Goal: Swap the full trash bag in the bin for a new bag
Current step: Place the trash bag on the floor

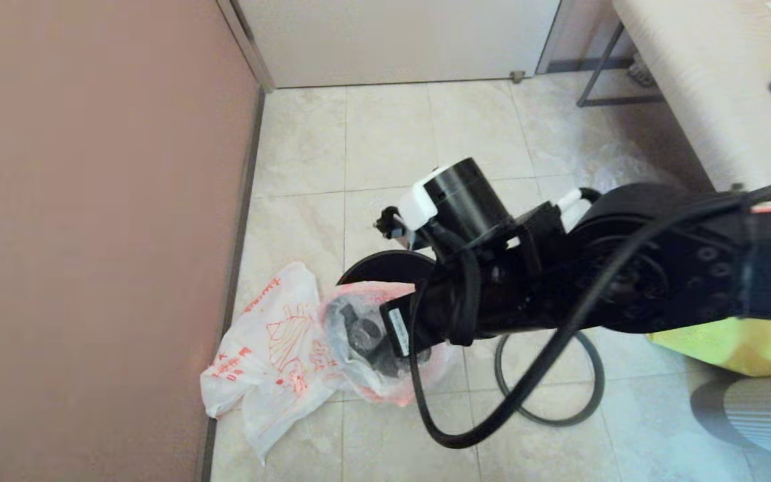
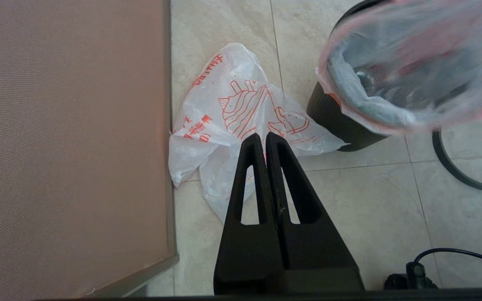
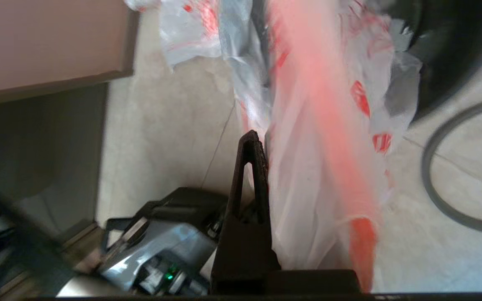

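A: Wall panel (image 1: 91, 221), brown, flanking the bin on the far side of the printed bag. Tiled floor (image 1: 385, 147) under everything.

B: Noted. Right arm (image 1: 626, 281) reaching in across the head view, ending above the bin (image 2: 337, 121). Bin itself small, round, black, upright on the floor, largely hidden in the head view by the bag and the wrist.

A: Full trash bag (image 1: 372, 335): thin, see-through, pink-red rim band, mouth gaping, raised above the bin's opening, lower part apparently inside the bin; blurred in both wrist views.

B: Right pincer (image 3: 262, 142): clamped tight on the rim film of the full trash bag; one finger (image 3: 247, 175) in plain view, the other behind the plastic.

A: New bag (image 1: 272, 348): flat, limp, white with red-orange drawings, on the floor between bin and wall panel, edge touching the bin's base.

B: Rim ring (image 1: 559, 381): thin, dark grey, flat on the floor just beside the bin, opposite the new bag.

A: Left pincer (image 2: 264, 138): fingers pressed together, gripping nothing, held back from the new bag near the bin.
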You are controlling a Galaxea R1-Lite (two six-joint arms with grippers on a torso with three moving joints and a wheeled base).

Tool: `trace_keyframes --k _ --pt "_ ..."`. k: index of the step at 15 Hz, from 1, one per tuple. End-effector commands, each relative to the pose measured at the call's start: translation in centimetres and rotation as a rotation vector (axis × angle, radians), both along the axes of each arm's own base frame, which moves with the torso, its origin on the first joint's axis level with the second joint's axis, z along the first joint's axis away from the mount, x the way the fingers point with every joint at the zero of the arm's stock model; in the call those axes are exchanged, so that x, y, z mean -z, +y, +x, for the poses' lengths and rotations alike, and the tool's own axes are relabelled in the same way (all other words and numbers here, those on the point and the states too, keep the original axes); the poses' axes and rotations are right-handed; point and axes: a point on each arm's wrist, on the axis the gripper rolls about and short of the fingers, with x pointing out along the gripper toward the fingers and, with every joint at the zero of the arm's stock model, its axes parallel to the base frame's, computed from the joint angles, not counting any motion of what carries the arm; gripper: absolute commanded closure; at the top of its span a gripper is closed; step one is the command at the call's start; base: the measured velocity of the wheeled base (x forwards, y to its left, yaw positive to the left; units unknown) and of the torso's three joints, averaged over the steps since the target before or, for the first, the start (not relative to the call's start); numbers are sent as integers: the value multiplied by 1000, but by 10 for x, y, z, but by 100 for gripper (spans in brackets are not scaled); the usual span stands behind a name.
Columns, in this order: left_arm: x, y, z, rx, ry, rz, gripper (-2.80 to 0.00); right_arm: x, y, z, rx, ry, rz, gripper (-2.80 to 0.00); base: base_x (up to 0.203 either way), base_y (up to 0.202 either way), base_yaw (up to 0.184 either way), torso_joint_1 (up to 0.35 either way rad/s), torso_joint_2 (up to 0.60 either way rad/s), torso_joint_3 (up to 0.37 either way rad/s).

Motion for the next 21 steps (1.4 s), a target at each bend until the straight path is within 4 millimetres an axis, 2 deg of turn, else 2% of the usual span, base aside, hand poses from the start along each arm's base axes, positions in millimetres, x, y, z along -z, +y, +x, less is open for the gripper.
trace_keyframes --k 1,4,7,9,11,13,14,16,17,19,21 --pt "0 0 0 -1 1 0 0 -41 -23 -23 -6 -54 72 0 0 0 0 0 0 0" --pt "0 0 0 1 1 0 0 -86 -49 -44 11 -141 143 0 0 0 0 0 0 0" --pt "0 0 0 -1 1 0 0 -133 -66 -50 45 -285 261 0 0 0 0 0 0 0" --pt "0 0 0 -1 1 0 0 -168 -87 -34 122 -487 360 0 0 0 0 0 0 0" --pt "0 0 0 1 1 0 0 -196 -116 -7 246 -795 408 0 0 0 0 0 0 0" --pt "0 0 0 1 1 0 0 -220 -149 4 399 -1063 379 0 0 0 0 0 0 0" --pt "0 0 0 1 1 0 0 -226 -165 6 460 -1124 350 0 0 0 0 0 0 0" --pt "0 0 0 -1 1 0 0 -226 -190 21 556 -1165 286 0 0 0 0 0 0 0" --pt "0 0 0 -1 1 0 0 -217 -200 40 603 -1151 248 0 0 0 0 0 0 0" --pt "0 0 0 -1 1 0 0 -192 -221 83 691 -1094 187 0 0 0 0 0 0 0" --pt "0 0 0 0 1 0 0 -155 -244 133 734 -1012 111 0 0 0 0 0 0 0"
